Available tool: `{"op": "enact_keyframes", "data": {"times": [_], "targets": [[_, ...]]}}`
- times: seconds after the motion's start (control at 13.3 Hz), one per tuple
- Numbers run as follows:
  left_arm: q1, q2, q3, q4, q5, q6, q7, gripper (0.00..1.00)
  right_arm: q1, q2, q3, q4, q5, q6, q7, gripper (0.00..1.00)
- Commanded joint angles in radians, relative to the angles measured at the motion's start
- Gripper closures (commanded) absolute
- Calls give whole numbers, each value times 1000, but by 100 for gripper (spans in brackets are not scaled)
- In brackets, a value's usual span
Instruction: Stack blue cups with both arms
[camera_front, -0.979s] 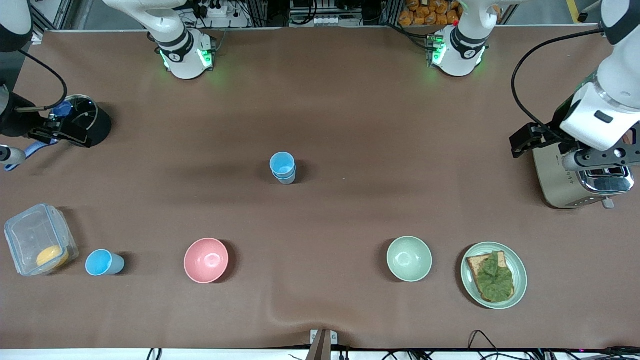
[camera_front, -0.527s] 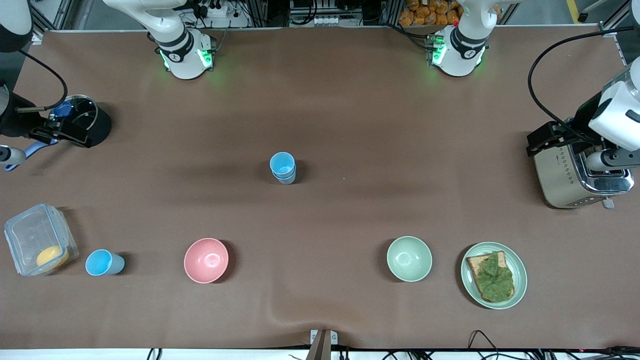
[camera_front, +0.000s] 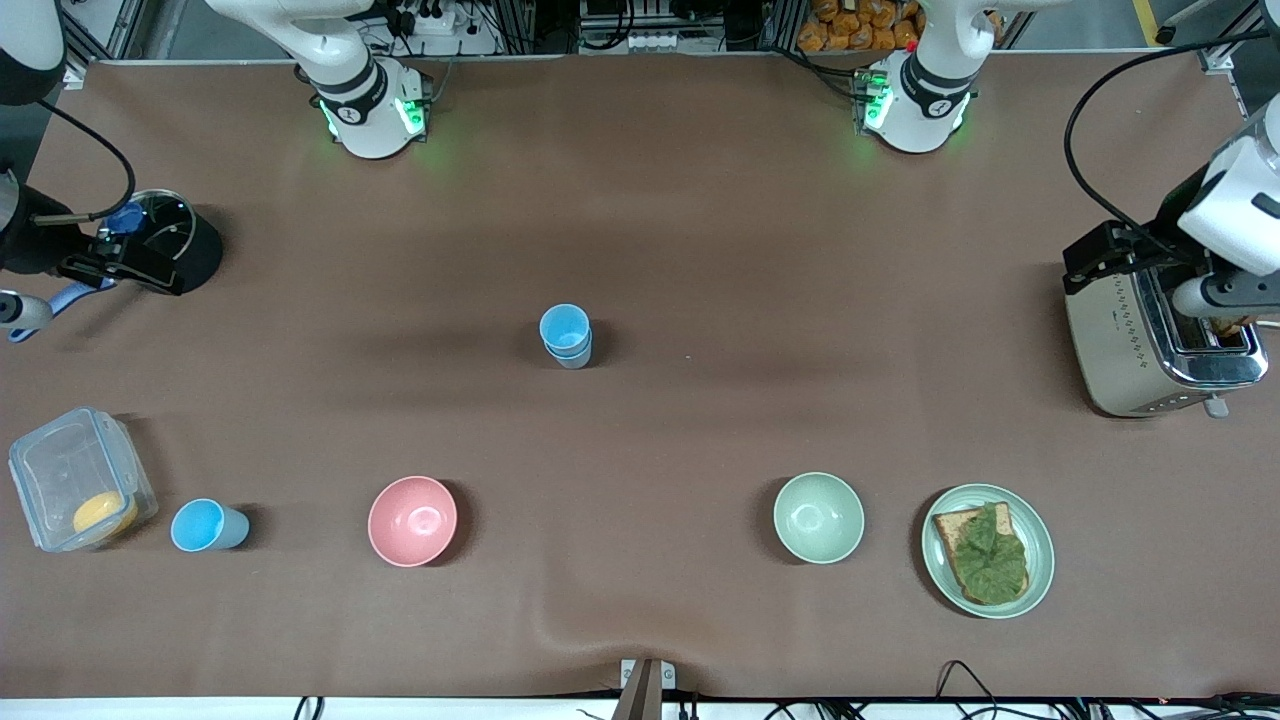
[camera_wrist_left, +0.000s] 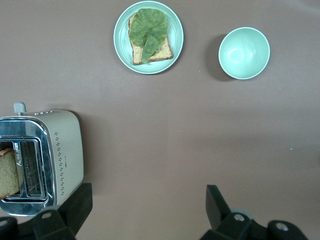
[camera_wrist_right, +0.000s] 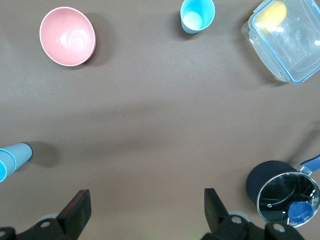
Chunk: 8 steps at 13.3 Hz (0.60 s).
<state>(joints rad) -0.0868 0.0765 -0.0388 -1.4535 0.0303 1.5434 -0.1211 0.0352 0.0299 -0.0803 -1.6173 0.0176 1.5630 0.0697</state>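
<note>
Two blue cups stand nested as one stack (camera_front: 566, 335) in the middle of the table; the stack also shows in the right wrist view (camera_wrist_right: 12, 157). A single blue cup (camera_front: 208, 525) stands upright nearer to the front camera, between the clear box and the pink bowl, and also shows in the right wrist view (camera_wrist_right: 197, 15). My left gripper (camera_front: 1215, 298) is over the toaster, open and empty (camera_wrist_left: 146, 207). My right gripper (camera_front: 15, 312) hangs at the right arm's end of the table beside the black pot, open and empty (camera_wrist_right: 146, 205).
A pink bowl (camera_front: 412, 520), a pale green bowl (camera_front: 818, 517) and a plate with toast and lettuce (camera_front: 987, 550) stand in the row nearest the front camera. A toaster (camera_front: 1130, 340), a clear box (camera_front: 75, 480) and a black pot (camera_front: 175, 240) stand at the table's ends.
My left arm has drawn back toward its own end of the table and now stands over the toaster. The right arm and the cups have not moved.
</note>
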Motion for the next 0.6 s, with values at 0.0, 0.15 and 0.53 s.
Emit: {"op": "enact_keyframes", "data": {"times": [0.0,0.15,0.53], "targets": [[-8,-34,14,-31,-16,9,23,0,-14,-10,13,-9,-15,-3,6,0],[-10,-35,13,-30,-18,7,5,0,-14,-10,13,-9,-15,-3,6,0],[-7,-34,13,-25,-21,7,3,0,-14,-10,13,-9,-15,-9,9,0]]}}
